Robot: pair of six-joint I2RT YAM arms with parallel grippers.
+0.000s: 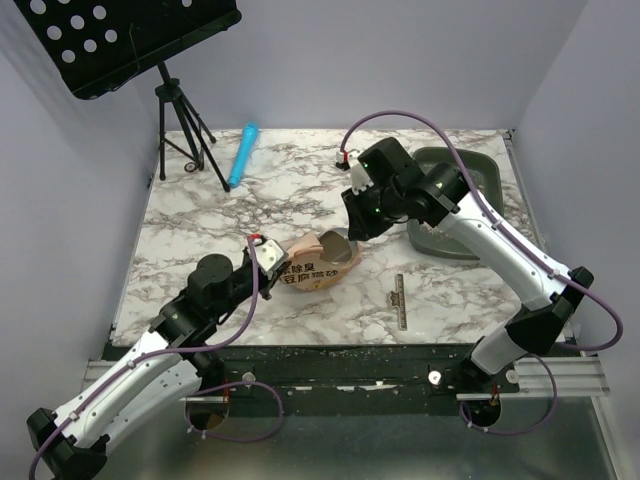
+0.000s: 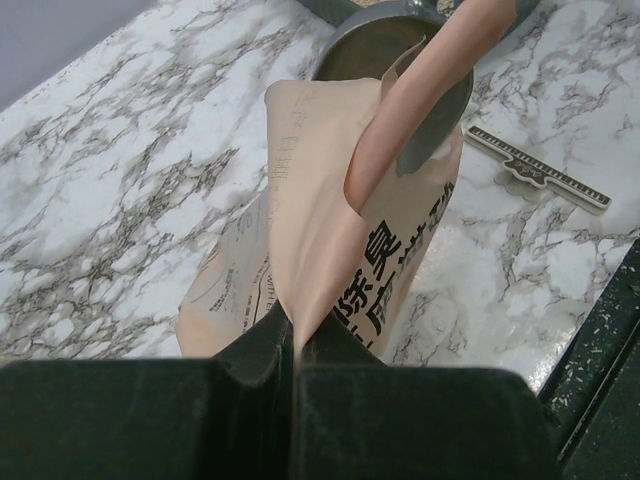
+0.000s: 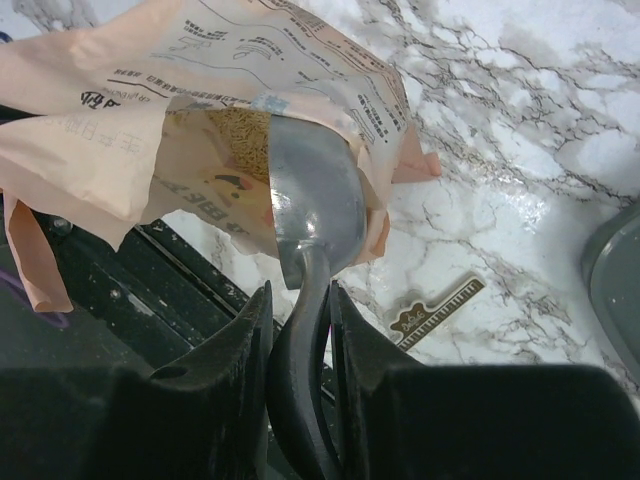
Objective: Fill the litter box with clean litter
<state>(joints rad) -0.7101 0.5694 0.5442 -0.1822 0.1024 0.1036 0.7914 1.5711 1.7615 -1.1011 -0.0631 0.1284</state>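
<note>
The left gripper (image 1: 268,255) is pinched shut on a fold of the bag (image 1: 312,268), holding its mouth up and open toward the other arm. The right gripper (image 3: 300,290) is closed partway around the dark handle of the scoop (image 3: 315,195). The metal bowl sits just ahead of its fingertips, pushed inside the bag mouth.

The litter (image 3: 243,130) shows as pale beige granules deep in the bag, beyond the bowl and a little to its left. Whether any lies in the bowl I cannot tell. The litter box (image 1: 478,168) lies off to the right gripper's right, back along its arm and partly hidden by it, so what it holds is only partly visible.

The litter looks loose and free-running, so it would likely slide off a tilted bowl. The grip on the handle suits it, provided the bowl travels level. The bag seems thin and limp — without the pinch it would probably slump over the scoop, and slack paper may catch the bowl's rim. The box looks stiff and should need no holding.
</note>
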